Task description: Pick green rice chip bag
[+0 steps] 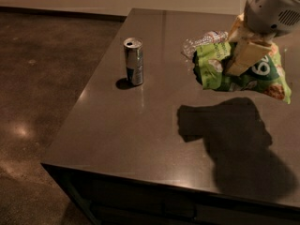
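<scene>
The green rice chip bag (255, 76) hangs in the air above the right side of the dark table (140, 125), clear of the surface, with its shadow below it. My gripper (241, 60) is shut on the bag's upper middle; its cream fingers (247, 55) press into the crumpled foil. The grey wrist housing is at the top right corner. The bag's right end droops down.
A silver and blue can (133, 61) stands upright on the left part of the table. A clear plastic bottle (202, 41) lies on its side behind the bag. The table's left and front edges drop to a brown floor (42, 88).
</scene>
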Motion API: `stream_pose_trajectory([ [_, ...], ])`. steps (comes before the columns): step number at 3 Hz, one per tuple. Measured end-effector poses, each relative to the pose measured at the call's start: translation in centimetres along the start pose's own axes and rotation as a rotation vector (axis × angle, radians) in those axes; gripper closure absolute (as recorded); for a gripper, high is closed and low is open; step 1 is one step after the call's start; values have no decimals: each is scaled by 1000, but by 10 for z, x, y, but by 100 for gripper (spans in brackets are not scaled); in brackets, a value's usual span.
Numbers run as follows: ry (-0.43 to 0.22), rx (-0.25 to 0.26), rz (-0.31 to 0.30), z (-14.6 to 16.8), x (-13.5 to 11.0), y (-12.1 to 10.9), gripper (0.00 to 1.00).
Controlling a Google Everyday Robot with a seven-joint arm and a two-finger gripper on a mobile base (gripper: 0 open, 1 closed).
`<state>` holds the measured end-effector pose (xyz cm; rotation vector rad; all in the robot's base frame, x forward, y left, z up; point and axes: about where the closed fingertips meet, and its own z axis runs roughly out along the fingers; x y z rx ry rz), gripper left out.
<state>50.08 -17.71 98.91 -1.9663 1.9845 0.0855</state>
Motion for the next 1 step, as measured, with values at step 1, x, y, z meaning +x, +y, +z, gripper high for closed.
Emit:
stream_pose_trajectory([
  [1, -1, 4, 0, 0, 0, -1, 100],
])
